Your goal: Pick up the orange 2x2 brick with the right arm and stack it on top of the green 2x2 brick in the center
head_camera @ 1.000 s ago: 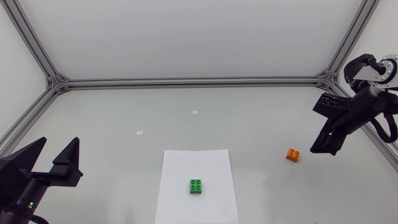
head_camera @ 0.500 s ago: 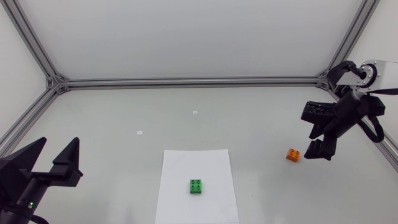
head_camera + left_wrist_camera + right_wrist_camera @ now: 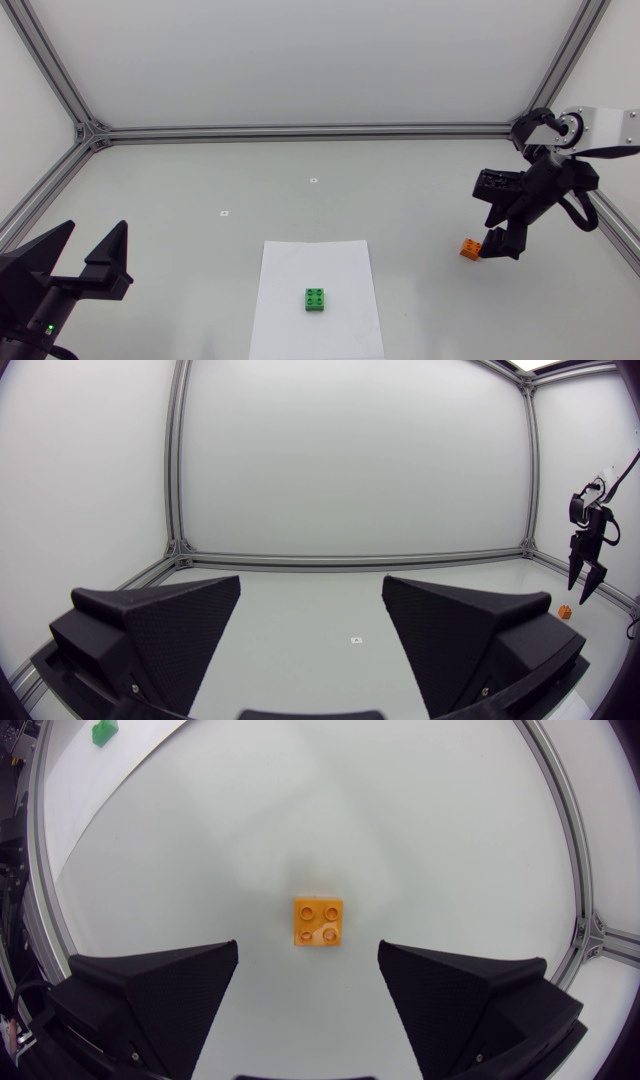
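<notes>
Orange 2x2 brick (image 3: 318,921) just ahead of right gripper (image 3: 498,245), fingers spread, not touching.
Green 2x2 brick (image 3: 316,299) on white paper (image 3: 300,270); left gripper (image 3: 310,588) likewise spread.

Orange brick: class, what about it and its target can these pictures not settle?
Head view: the right end effector overlaps one edge of the orange brick, hiding any contact.
Left wrist view: that brick is a far speck; studs unreadable.
Right wrist view: the green brick is tiny, far ahead; studs unreadable.

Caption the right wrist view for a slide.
Open right gripper poised over the orange brick; green brick far beyond.
</notes>
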`<state>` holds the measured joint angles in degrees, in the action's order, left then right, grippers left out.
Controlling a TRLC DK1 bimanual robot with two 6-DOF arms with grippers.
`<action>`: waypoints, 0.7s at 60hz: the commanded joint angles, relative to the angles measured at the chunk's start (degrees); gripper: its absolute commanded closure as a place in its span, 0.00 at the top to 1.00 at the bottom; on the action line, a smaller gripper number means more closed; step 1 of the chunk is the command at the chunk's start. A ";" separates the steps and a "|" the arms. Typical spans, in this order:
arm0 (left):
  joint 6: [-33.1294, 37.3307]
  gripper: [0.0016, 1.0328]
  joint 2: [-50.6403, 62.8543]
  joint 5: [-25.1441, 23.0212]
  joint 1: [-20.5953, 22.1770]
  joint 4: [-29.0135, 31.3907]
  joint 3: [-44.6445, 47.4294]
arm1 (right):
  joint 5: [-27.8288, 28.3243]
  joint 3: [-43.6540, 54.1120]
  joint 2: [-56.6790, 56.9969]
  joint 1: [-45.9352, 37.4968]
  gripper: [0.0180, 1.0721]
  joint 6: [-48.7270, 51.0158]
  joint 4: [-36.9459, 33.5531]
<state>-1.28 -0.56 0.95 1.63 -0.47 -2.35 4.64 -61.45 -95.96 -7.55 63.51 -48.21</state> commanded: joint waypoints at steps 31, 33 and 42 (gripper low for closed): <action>0.31 0.96 -0.32 -0.07 -0.13 0.56 2.35 | 0.45 -2.45 -8.36 -0.18 0.89 3.20 3.56; 0.31 0.96 -0.32 -0.07 -0.13 0.56 2.35 | 0.54 -2.62 -8.54 -0.27 0.89 3.38 3.56; 0.31 0.96 -0.32 -0.07 -0.13 0.56 2.35 | 0.72 -2.71 -9.15 -0.36 0.85 4.08 3.73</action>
<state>-1.30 -0.56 0.95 1.63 -0.49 -2.35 4.86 -63.33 -103.63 -7.60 65.25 -44.71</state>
